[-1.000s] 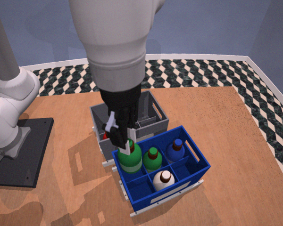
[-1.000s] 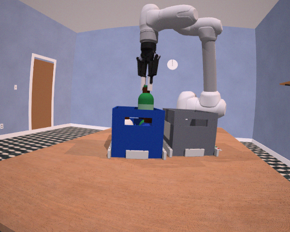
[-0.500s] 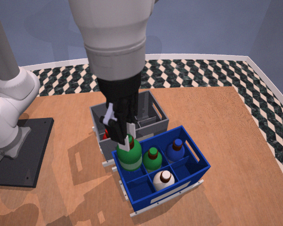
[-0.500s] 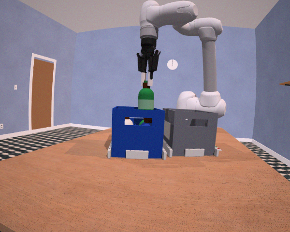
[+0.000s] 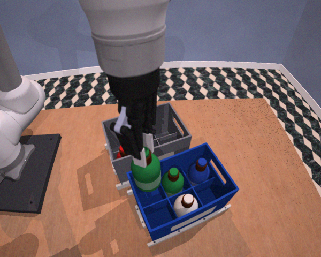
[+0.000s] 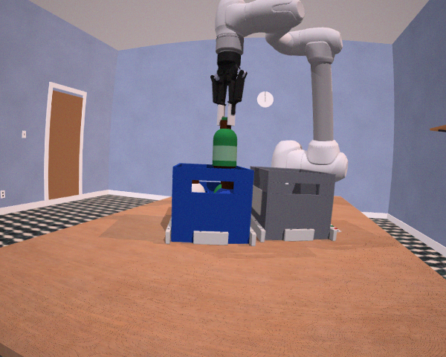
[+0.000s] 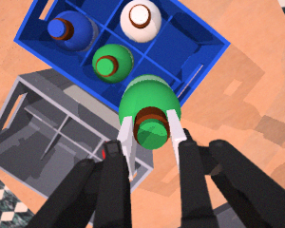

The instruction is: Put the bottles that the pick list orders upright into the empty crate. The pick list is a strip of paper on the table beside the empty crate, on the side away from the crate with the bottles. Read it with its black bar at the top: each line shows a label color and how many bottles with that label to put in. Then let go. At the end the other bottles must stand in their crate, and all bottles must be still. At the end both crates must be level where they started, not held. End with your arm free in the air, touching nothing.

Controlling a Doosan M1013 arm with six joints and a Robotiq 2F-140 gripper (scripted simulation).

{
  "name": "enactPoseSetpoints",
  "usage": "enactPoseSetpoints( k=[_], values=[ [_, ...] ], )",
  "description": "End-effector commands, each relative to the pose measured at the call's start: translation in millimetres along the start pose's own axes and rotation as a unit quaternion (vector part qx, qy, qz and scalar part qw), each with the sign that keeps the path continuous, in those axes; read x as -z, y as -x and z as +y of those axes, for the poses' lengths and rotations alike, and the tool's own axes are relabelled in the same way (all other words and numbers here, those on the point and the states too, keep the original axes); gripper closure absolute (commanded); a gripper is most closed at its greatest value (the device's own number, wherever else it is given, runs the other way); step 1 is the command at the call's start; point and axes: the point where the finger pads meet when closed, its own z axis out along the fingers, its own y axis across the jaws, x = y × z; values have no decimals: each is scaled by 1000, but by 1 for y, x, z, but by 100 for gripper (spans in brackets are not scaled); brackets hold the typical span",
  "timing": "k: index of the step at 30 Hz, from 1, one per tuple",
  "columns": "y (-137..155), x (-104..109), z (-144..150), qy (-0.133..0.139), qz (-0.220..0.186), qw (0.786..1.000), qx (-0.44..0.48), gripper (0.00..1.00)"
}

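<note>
The green, round-shouldered bottle with a pale green label band and brown neck [image 5: 146, 174] [image 6: 225, 147] [image 7: 150, 102] is upright above the blue, rectangular plastic-looking crate [image 5: 193, 221] [image 6: 212, 215] [image 7: 218, 47], its neck clamped by the black gripper with pale fingertips [image 5: 144, 149] [image 6: 226, 117].

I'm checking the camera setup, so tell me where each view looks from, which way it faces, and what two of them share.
Top: above the table, angled down at the blue crate; shows arm and gripper.
Exterior: low at a table end, facing the crates' handle ends and the robot base; shows arm and gripper.
Wrist: on the arm's end, looking down past the fingers; only the gripper shows clearly.
Top and wrist share the white bottle.
</note>
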Motion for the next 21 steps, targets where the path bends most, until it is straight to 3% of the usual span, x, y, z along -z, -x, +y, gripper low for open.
enactPoseSetpoints(
  k=[1, 21],
  values=[
    [0, 6, 0, 0, 0, 1000, 0, 100],
    [2, 20, -4, 0, 0, 1000, 0, 100]
  ],
)
